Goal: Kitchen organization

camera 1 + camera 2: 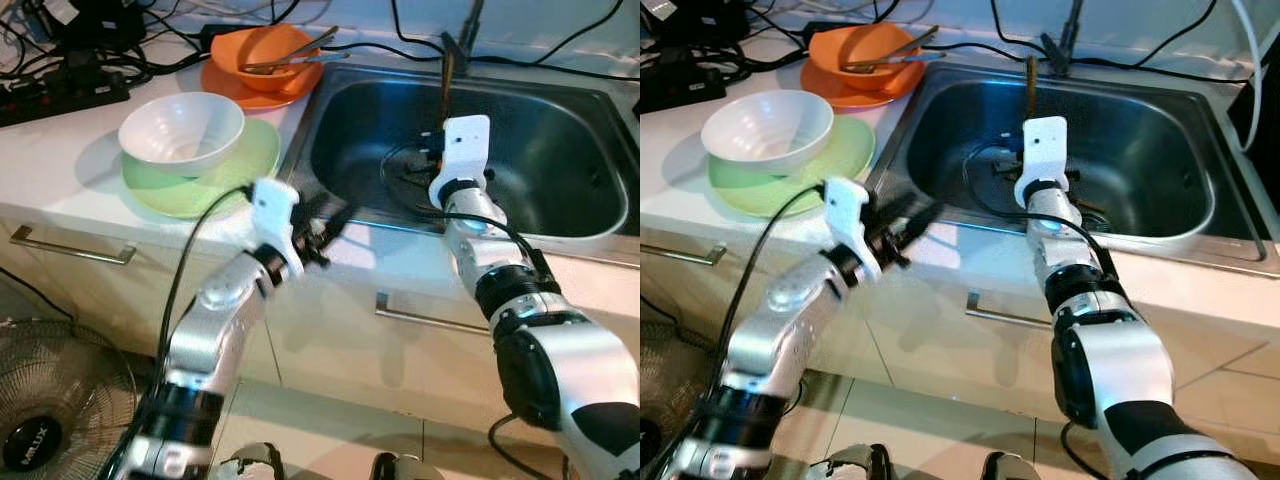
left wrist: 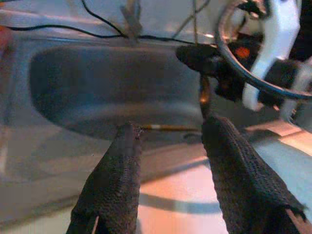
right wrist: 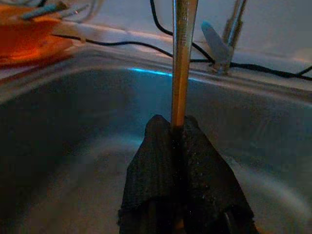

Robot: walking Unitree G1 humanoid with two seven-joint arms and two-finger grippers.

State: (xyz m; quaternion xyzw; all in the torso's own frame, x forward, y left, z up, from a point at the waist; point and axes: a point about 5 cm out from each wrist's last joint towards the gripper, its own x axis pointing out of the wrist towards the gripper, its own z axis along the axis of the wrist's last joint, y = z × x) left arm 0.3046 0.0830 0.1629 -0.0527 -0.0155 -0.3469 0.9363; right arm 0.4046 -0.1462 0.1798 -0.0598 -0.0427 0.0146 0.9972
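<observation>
I've got R gripper [image 3: 178, 131] clamped on thin brown-metal chopstick [image 3: 183, 58], upright over sink [image 1: 560, 215]; L gripper [image 2: 168, 146] fingers apart nearby.

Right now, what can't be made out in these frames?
- Chopstick in the right gripper: upper end cut off by the right wrist view's edge.
- Utensils in the orange bowl: too small to identify, eye views.
- Sink floor: partly hidden by the right arm.
</observation>
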